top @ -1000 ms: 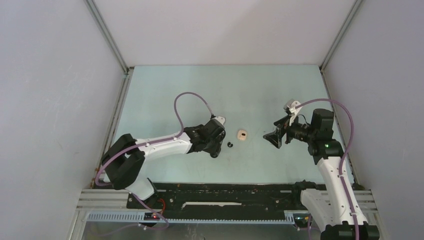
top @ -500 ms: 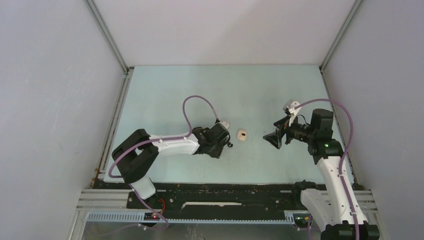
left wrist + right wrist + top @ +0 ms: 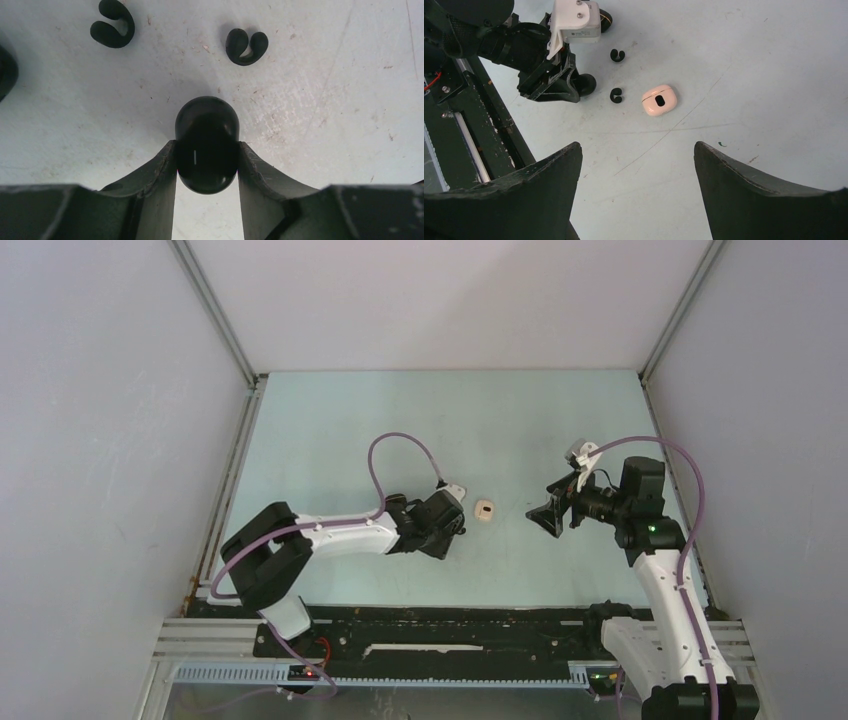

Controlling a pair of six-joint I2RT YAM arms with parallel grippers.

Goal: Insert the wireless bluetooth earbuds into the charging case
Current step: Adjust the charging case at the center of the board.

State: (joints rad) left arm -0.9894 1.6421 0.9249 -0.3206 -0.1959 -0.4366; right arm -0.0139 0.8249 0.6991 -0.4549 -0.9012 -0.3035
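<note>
– Black plastic is what your left jaws grip: the rounded black case (image 3: 206, 145), a finger (image 3: 157, 175) pressed to each flank, with the case resting on the worktop (image 3: 325, 110).
– And where do your earbuds (image 3: 246, 46) lie?
– Both are loose on the worktop, black and curled. Take the pale pink case (image 3: 659, 100) as your mark. The nearer earbud (image 3: 615, 95) lies close beside it, between it and the black case. The farther earbud (image 3: 617, 55) lies on that same side of the pink case, a little off the line, touching nothing.
– Your right jaws?
– Wide apart, with nothing in them. They hang on the pink case's other side, well apart from it, with the fingers (image 3: 529, 200) spread toward it.
– You cannot tell whether the pink case's lid is up or down.
</note>
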